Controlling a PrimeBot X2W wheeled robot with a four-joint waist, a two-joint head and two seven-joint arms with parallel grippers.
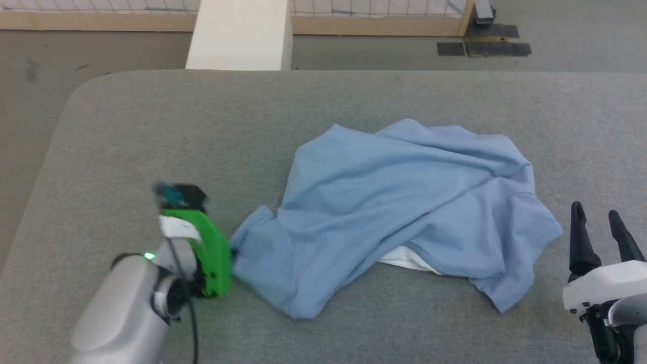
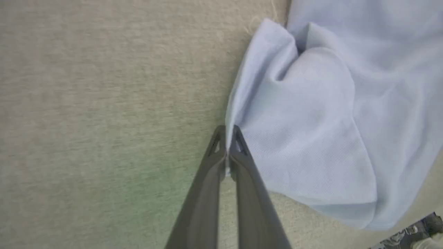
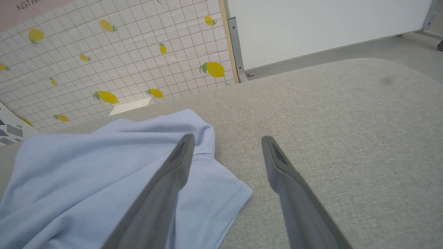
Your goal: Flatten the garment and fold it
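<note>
The garment (image 1: 404, 202), a light blue shirt, lies crumpled on the grey table, with a strip of white lining (image 1: 404, 259) showing under its near edge. My left gripper (image 1: 231, 253) meets the garment's left edge, its fingertips hidden behind a green wrist mount. In the left wrist view the left gripper (image 2: 226, 133) is shut on the garment (image 2: 328, 121), pinching its edge fold. My right gripper (image 1: 595, 212) stands open just right of the garment's right sleeve. In the right wrist view the right gripper (image 3: 228, 140) is open and holds nothing, with its left finger above the garment (image 3: 86, 162).
The grey padded table (image 1: 151, 126) stretches wide around the shirt, with a rounded far-left corner. A white pillar (image 1: 242, 35) stands beyond its far edge on the grey floor. A lemon-patterned tiled wall (image 3: 104, 52) and a white panel (image 3: 328, 24) lie past the table.
</note>
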